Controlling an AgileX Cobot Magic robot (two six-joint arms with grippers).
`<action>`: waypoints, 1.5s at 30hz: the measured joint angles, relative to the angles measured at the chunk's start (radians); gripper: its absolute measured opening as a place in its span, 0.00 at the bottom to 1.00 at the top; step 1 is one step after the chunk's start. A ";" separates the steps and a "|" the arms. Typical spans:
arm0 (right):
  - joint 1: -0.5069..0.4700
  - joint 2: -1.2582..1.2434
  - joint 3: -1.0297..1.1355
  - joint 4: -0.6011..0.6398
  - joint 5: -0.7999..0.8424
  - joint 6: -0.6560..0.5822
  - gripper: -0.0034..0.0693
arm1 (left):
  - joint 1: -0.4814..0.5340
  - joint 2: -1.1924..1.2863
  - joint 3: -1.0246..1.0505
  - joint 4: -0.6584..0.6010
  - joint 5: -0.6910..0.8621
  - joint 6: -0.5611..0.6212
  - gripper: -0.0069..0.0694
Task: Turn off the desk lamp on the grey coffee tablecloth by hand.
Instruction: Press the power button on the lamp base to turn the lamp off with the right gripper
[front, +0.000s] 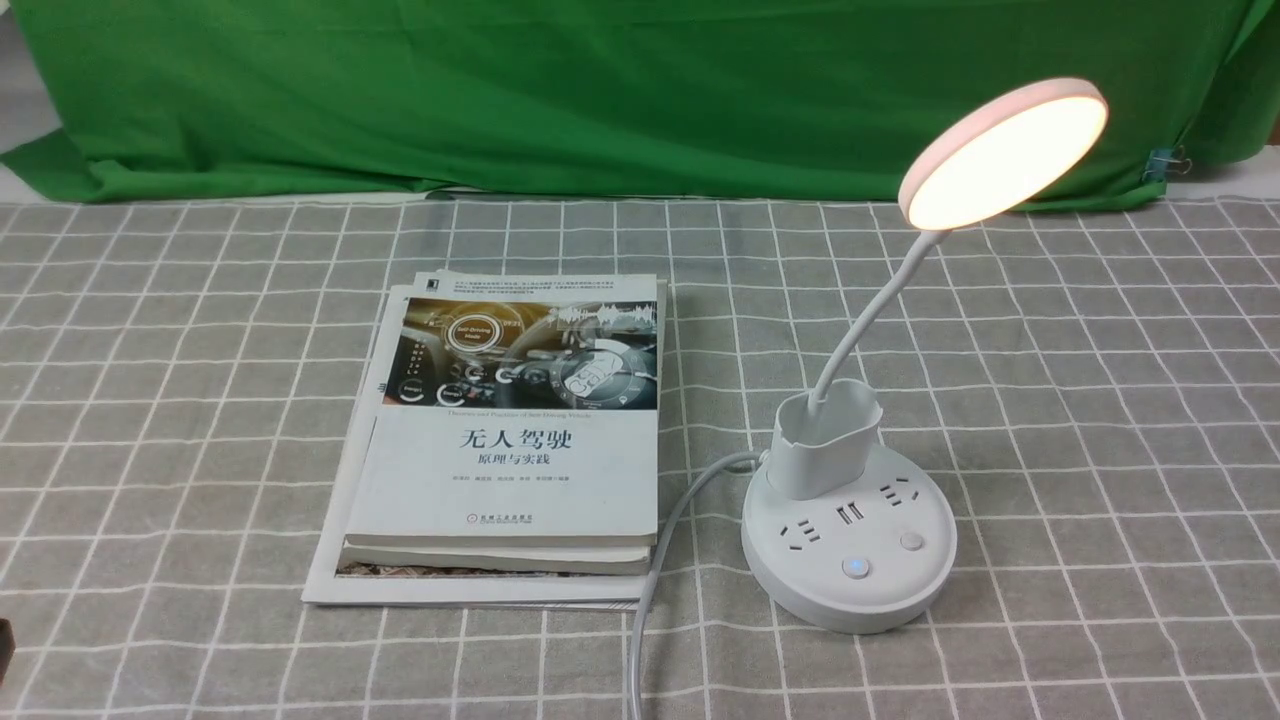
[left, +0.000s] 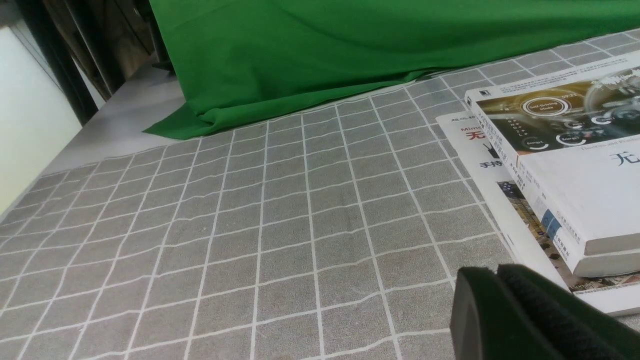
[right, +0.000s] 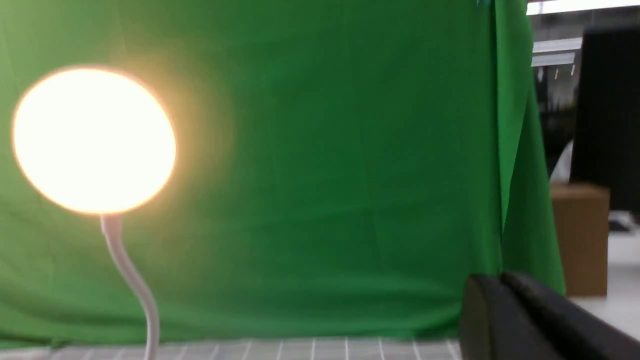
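Observation:
The white desk lamp (front: 850, 530) stands on the grey coffee tablecloth (front: 1100, 450), right of centre in the front view. Its round disc head (front: 1003, 152) glows warm yellow and is lit; it also glows in the right wrist view (right: 94, 140). The round base carries sockets, a blue-lit button (front: 855, 568) and a plain button (front: 910, 541). My left gripper (left: 495, 272) is shut and empty, well above the cloth beside the books. My right gripper (right: 497, 280) is shut and empty, off to the lamp's right, apart from it. Neither gripper's jaws show in the front view.
A stack of books (front: 510, 440) lies left of the lamp; it also shows in the left wrist view (left: 565, 165). The lamp's white cord (front: 660, 560) runs between books and base toward the front edge. A green cloth (front: 600, 90) hangs along the back.

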 joint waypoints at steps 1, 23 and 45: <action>0.000 0.000 0.000 0.000 -0.002 0.000 0.14 | 0.000 0.000 0.000 0.000 0.000 0.000 0.12; 0.000 0.643 -0.330 0.003 0.330 0.051 0.14 | 0.000 0.000 0.000 0.000 0.000 0.000 0.12; 0.132 1.149 -0.588 0.003 0.713 0.099 0.13 | 0.000 0.000 0.000 0.000 0.000 0.000 0.12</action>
